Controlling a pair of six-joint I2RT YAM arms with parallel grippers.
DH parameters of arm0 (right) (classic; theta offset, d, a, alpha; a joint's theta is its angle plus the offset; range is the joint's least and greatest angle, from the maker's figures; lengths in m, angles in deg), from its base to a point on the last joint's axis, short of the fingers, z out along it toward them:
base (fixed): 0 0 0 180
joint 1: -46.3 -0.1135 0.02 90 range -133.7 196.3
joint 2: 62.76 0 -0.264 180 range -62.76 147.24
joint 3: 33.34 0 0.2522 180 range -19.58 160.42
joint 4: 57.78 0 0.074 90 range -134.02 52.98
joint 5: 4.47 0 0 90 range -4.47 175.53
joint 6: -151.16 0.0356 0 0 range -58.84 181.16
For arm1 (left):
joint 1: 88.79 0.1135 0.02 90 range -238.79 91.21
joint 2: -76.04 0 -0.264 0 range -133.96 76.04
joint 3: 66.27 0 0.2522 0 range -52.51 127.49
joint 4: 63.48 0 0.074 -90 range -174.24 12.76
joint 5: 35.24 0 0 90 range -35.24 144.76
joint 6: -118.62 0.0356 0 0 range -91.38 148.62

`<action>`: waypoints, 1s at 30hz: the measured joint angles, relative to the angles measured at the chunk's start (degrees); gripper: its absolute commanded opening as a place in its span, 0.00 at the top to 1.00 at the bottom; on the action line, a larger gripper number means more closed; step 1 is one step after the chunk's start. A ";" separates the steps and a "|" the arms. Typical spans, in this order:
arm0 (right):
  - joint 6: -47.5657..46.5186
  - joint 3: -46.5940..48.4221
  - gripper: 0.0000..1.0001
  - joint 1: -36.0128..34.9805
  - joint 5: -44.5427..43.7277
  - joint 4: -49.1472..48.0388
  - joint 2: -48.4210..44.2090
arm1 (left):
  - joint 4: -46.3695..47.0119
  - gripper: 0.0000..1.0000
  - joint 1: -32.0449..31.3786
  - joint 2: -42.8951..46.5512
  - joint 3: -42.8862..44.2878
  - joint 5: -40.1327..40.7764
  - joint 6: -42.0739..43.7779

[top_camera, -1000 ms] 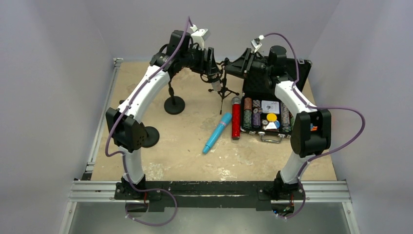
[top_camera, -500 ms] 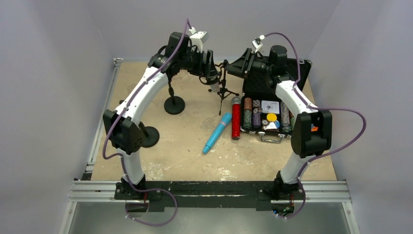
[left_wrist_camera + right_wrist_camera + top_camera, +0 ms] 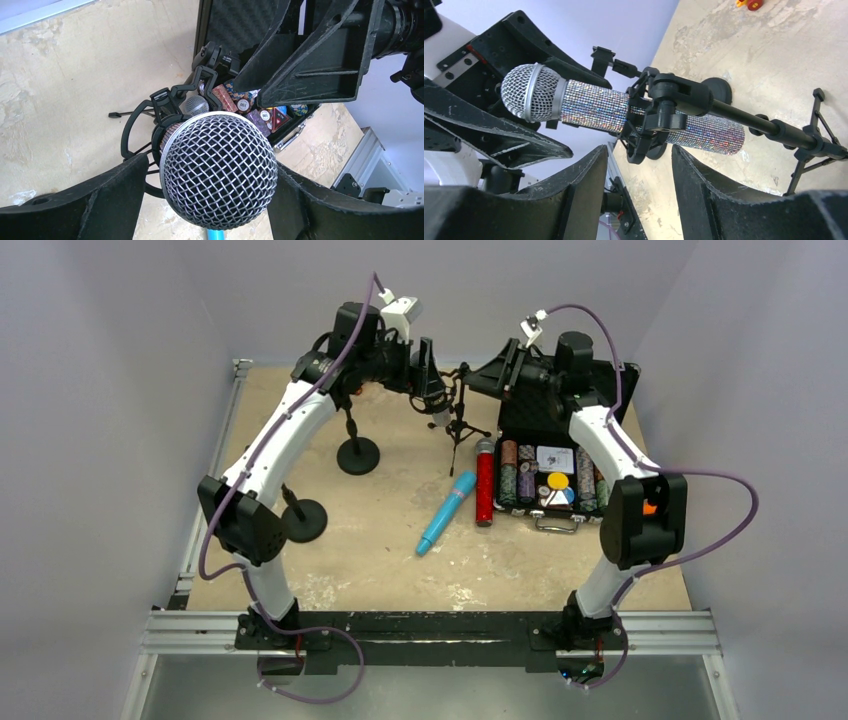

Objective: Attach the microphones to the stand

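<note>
The silver-glitter microphone [image 3: 599, 105] sits in the black clip [image 3: 659, 115] of the tripod stand [image 3: 460, 425], its handle sticking out past the clip. My left gripper [image 3: 432, 380] is open, and its fingers [image 3: 75, 210] flank the grey mesh head [image 3: 218, 170] with a small gap. My right gripper [image 3: 639, 165] is open and empty just below the clip; it also shows in the top view [image 3: 480, 375]. The light blue microphone [image 3: 447, 512] and the red-glitter microphone [image 3: 485, 483] lie on the table in front of the stand.
An open black case of poker chips [image 3: 548, 475] lies right of the red microphone. Two round-based stands [image 3: 357, 455] [image 3: 305, 520] stand on the left. Small red and yellow toys [image 3: 749, 4] lie far off.
My left arm has drawn up and back a little to the left. The silver microphone stays in the clip. The right arm has barely moved.
</note>
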 measured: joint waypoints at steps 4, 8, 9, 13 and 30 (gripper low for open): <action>-1.07 0.02 0.45 0.02 -1.92 2.38 -0.02 | -0.15 0.15 0.02 0.11 0.00 0.61 0.00; -2.12 0.02 0.43 0.17 -3.34 4.20 -0.02 | 0.00 0.13 0.26 1.14 -0.42 1.73 0.02; -2.40 0.02 0.42 0.22 -3.50 4.44 -0.02 | -0.02 0.12 0.35 1.86 -0.92 2.10 0.04; -4.39 0.02 0.39 0.50 -3.63 6.16 -0.46 | 0.46 0.05 1.14 6.60 -4.04 3.37 0.17; -27.69 -7.61 0.33 2.56 6.34 12.59 -16.96 | 7.56 0.01 4.07 36.09 -31.26 4.24 0.70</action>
